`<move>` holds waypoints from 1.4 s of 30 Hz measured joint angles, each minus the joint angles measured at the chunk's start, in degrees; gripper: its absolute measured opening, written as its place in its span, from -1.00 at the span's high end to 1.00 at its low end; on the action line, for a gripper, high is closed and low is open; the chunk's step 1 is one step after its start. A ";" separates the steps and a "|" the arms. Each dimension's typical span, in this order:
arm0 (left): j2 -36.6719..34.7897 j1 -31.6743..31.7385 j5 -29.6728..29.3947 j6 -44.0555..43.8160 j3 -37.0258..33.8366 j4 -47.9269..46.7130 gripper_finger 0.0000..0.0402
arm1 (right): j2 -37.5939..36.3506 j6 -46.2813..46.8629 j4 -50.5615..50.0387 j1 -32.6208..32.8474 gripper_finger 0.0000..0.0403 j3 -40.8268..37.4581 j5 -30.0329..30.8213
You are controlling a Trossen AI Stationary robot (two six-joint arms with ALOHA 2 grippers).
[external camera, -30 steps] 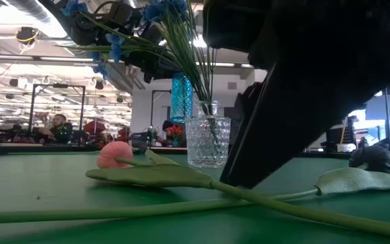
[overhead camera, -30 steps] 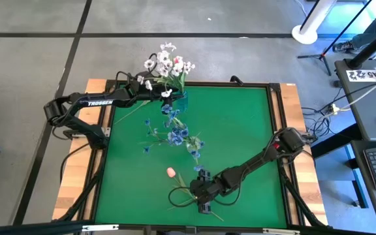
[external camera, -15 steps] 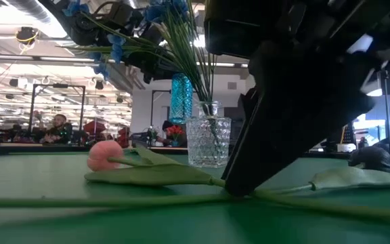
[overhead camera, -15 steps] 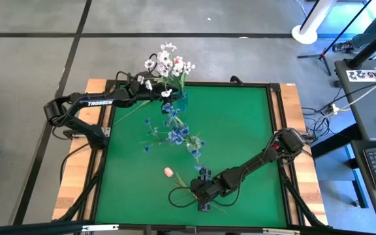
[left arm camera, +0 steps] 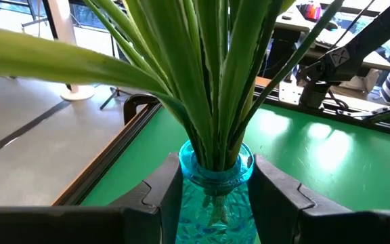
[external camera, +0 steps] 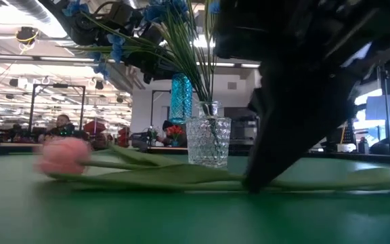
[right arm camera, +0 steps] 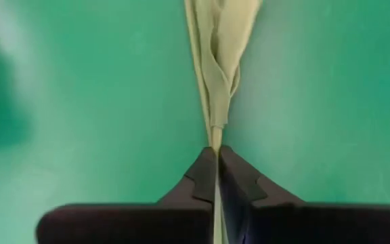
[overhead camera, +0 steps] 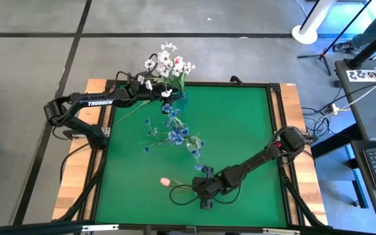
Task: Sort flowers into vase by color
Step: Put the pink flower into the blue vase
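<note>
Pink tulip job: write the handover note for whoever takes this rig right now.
Right pincer: shut on the pink tulip, pinching its stem low on the green mat, near the front edge.
Left pincer: fingers astride the blue vase at the back edge, which holds the white flowers.
Done: blue flowers stand in the clear vase, mid-table.
Left: lift the tulip and put it in a vase.

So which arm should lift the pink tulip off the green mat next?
The right one. Its pincer is already shut on the pink tulip's thin green stem, low on the green mat. The left pincer is occupied, clamped around the blue glass vase at the far edge.
</note>
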 joint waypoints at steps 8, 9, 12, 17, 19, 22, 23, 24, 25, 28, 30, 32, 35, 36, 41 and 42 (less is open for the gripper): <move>0.00 0.00 -0.01 -0.02 0.00 -0.24 0.33 | -2.56 0.02 -0.73 0.07 0.93 -0.05 0.54; 0.00 0.00 0.00 -0.02 0.00 -0.24 0.33 | -2.64 0.04 -0.60 0.07 0.93 -0.05 0.69; 0.00 0.00 0.00 -0.02 0.00 -0.29 0.33 | -2.92 0.05 -1.03 0.07 0.96 -0.03 0.83; 0.00 0.00 0.01 -0.05 0.00 -0.27 0.33 | -3.05 0.37 -3.24 0.07 0.91 -0.07 -1.06; 0.00 0.00 0.01 -0.04 0.00 -0.28 0.33 | -3.07 0.47 -5.27 0.07 0.83 -0.09 -1.53; 0.00 0.00 0.01 -0.04 0.00 -0.26 0.33 | -3.08 1.81 -8.87 0.07 0.66 0.20 -2.18; 0.00 0.00 0.01 -0.02 0.00 -0.27 0.33 | -3.08 2.05 -9.85 0.07 0.60 0.36 -2.24; 0.00 0.00 0.01 -0.02 0.00 -0.28 0.33 | -3.08 2.44 -10.40 0.08 0.53 0.48 -2.36; 0.00 0.00 0.01 -0.02 0.00 -0.28 0.33 | -3.09 2.87 -10.79 0.09 0.47 0.62 -2.50; 0.00 0.00 0.17 -0.02 0.00 -0.26 0.33 | -3.10 3.06 -10.77 0.09 0.32 0.68 -2.72; 0.00 0.00 0.36 -0.02 0.00 -0.26 0.33 | -3.10 3.06 -9.42 0.07 0.25 0.69 -2.68; 0.00 0.00 0.47 -0.02 0.00 -0.28 0.33 | -3.10 3.06 -6.85 0.01 0.20 0.69 -2.68; 0.00 0.00 0.47 -0.02 0.00 -0.26 0.33 | -3.10 2.84 -1.39 -0.13 0.16 0.70 -2.35; 0.00 0.00 0.47 -0.02 0.00 -0.26 0.33 | -3.10 2.67 0.32 -0.34 0.16 0.72 -1.95; 0.00 0.00 0.47 -0.04 0.00 -0.24 0.33 | -2.24 2.54 2.68 -1.04 0.16 0.79 0.90; 0.00 0.00 0.44 -0.04 0.00 -0.24 0.33 | -1.68 2.84 2.88 -1.40 0.16 0.80 1.39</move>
